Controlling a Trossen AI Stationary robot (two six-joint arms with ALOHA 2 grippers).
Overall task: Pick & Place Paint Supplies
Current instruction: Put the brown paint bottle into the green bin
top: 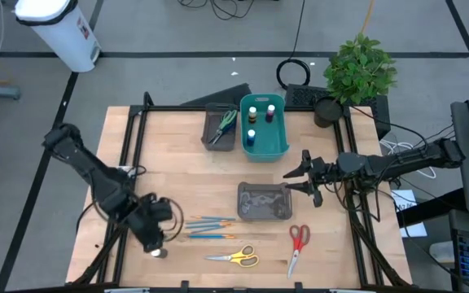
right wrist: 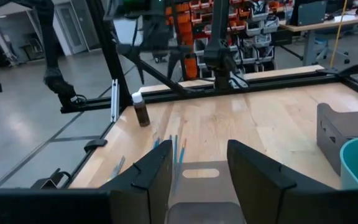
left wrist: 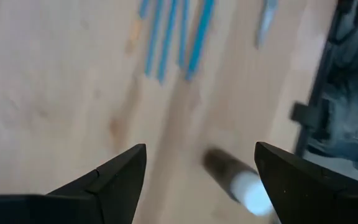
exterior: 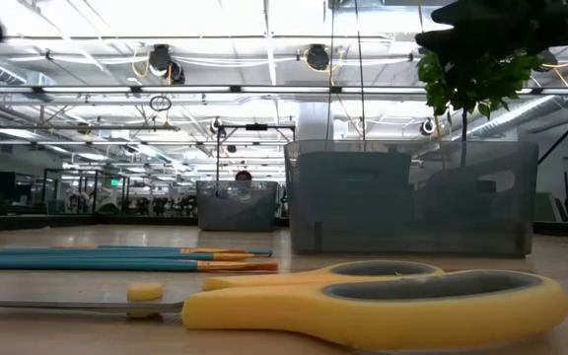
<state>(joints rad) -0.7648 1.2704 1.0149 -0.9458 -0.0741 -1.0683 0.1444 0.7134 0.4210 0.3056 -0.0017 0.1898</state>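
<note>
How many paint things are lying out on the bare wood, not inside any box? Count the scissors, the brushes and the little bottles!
Scissors: 2, the yellow scissors and the red scissors
Brushes: 5
Paint bottle: 1, with a white cap
Total: 8

Flat on wood: blue brushes (top: 208, 226), yellow scissors (top: 236, 258), red scissors (top: 297, 243); white-capped bottle (top: 159, 253) upright.

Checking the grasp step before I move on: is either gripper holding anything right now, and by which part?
Nothing is held. The left gripper is open above a white-capped bottle standing on the table; the right gripper is open and empty.
</note>
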